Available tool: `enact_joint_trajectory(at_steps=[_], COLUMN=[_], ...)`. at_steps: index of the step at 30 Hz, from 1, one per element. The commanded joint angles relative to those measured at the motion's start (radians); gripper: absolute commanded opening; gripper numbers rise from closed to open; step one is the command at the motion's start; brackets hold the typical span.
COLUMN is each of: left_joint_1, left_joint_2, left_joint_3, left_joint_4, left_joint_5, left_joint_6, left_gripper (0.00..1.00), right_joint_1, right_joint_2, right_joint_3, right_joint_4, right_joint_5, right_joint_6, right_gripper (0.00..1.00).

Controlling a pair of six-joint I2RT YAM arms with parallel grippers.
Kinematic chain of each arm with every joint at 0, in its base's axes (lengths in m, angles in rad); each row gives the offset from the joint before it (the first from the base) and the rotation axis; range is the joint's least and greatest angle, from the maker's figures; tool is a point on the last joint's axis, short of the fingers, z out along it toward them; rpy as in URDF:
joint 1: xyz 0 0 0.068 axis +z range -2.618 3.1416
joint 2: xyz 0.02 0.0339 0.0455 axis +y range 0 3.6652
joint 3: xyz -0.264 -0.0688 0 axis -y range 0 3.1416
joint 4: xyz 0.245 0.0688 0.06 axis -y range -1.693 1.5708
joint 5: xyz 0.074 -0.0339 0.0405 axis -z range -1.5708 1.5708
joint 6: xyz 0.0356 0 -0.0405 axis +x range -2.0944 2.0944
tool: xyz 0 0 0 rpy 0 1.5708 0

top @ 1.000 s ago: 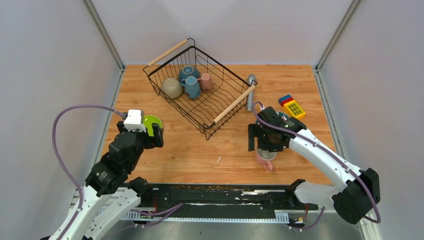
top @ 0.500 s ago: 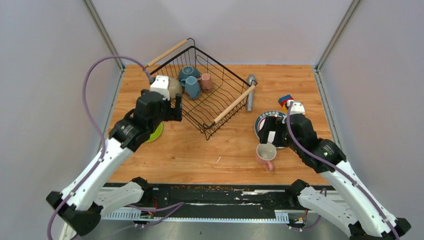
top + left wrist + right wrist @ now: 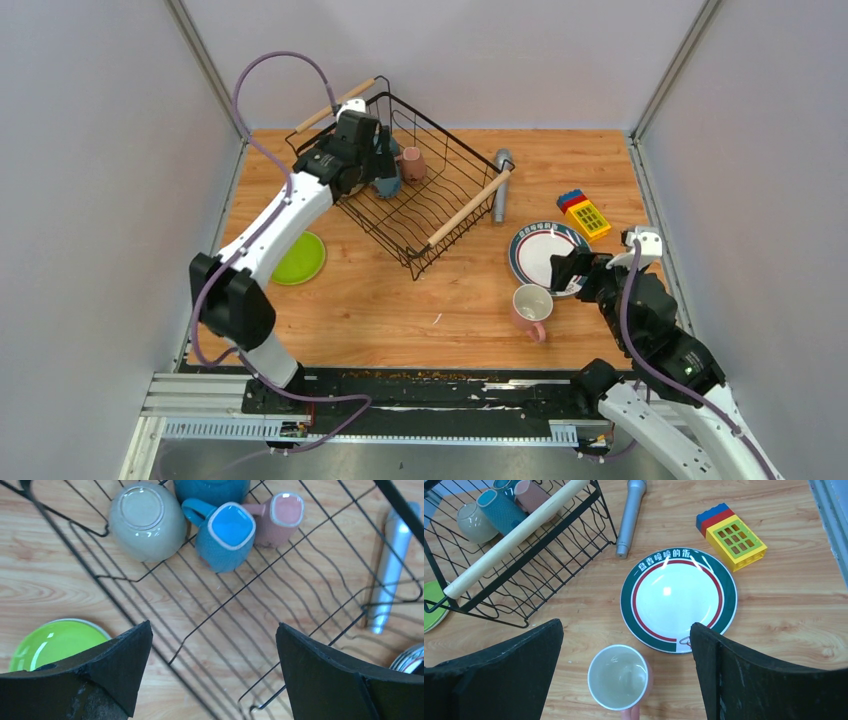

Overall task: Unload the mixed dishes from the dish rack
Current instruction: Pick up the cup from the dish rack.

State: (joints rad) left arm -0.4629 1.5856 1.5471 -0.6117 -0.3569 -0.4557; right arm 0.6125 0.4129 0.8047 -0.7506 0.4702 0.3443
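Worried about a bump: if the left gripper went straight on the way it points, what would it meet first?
The left gripper would probably meet the bare wire floor of the dish rack, short of the blue mug; depth is unclear.

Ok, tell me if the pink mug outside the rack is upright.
Upright: the pink mug stands rim-up on the table, its empty inside showing.

The left claw (image 3: 212,627) hangs spread over the rack (image 3: 430,205), with only bare wire beneath. The beige bowl (image 3: 146,521), blue mug (image 3: 226,536) and pink mug (image 3: 280,520) crowd its far corner, touching. Wooden handles (image 3: 470,208) bar two top edges. A cylinder (image 3: 501,185) lies just beside the right one. The counter (image 3: 400,310) lies bare between the lime plate (image 3: 298,258) and the cup (image 3: 531,305).
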Motion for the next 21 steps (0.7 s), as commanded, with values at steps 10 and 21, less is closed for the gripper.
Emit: enact_joint_trajectory(at_steps=[10, 21], left_joint_1=[0.015, 0.069], left_joint_2=[0.351, 0.543], left_joint_3=[0.285, 0.387], left_joint_4=[-0.011, 0.025], left_joint_5=[-0.172, -0.2], left_joint_6=[-0.4, -0.486], left_gripper=[1.0, 1.0], right_joint_1=[0.004, 0.003], right_joint_2=[-0.146, -0.163], right_joint_3=[-0.1, -0.121], right_joint_4=[0.136, 0.159], right_joint_5=[0.054, 0.039], right_joint_6=[-0.081, -0.097], right_gripper=[1.0, 1.0])
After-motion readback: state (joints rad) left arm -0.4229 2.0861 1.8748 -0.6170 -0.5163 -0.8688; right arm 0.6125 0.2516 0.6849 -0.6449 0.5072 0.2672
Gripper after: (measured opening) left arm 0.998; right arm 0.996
